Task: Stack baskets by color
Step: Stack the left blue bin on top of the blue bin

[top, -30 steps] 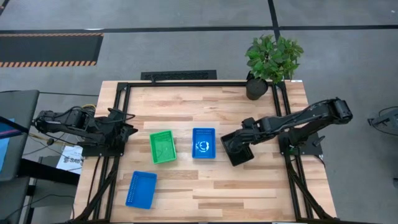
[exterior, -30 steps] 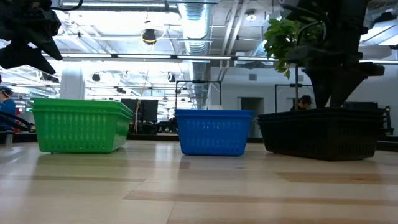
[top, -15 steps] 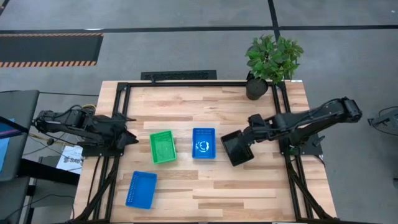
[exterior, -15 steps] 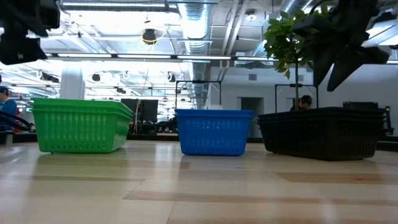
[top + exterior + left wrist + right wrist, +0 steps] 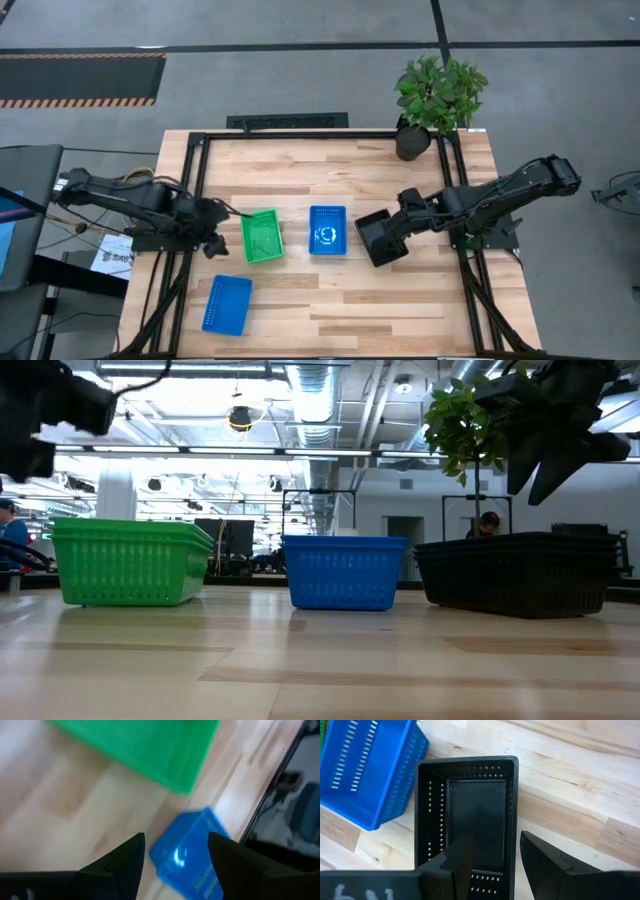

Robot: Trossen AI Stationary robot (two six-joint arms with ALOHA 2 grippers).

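Note:
Four baskets or stacks stand on the wooden table. A green basket (image 5: 262,236) (image 5: 125,565), a blue basket (image 5: 328,230) (image 5: 343,572) and a black stack (image 5: 380,238) (image 5: 515,573) with layered rims form a row. A second blue basket (image 5: 227,304) (image 5: 192,855) lies near the front left. My left gripper (image 5: 213,238) (image 5: 175,852) hangs open above the table just left of the green basket, touching nothing. My right gripper (image 5: 402,220) (image 5: 492,857) hangs open above the right part of the black stack (image 5: 470,815), clear of it.
A potted plant (image 5: 437,100) stands at the table's far right corner. The table's black frame rails (image 5: 300,135) run along its edges. Bare wood (image 5: 380,310) lies along the near side, right of the front blue basket.
My left gripper has swung toward the table's near side, up to the green basket's left side, and tipped further downward. My right gripper has risen out of the black stack and drawn slightly toward the right edge. The baskets have stayed put.

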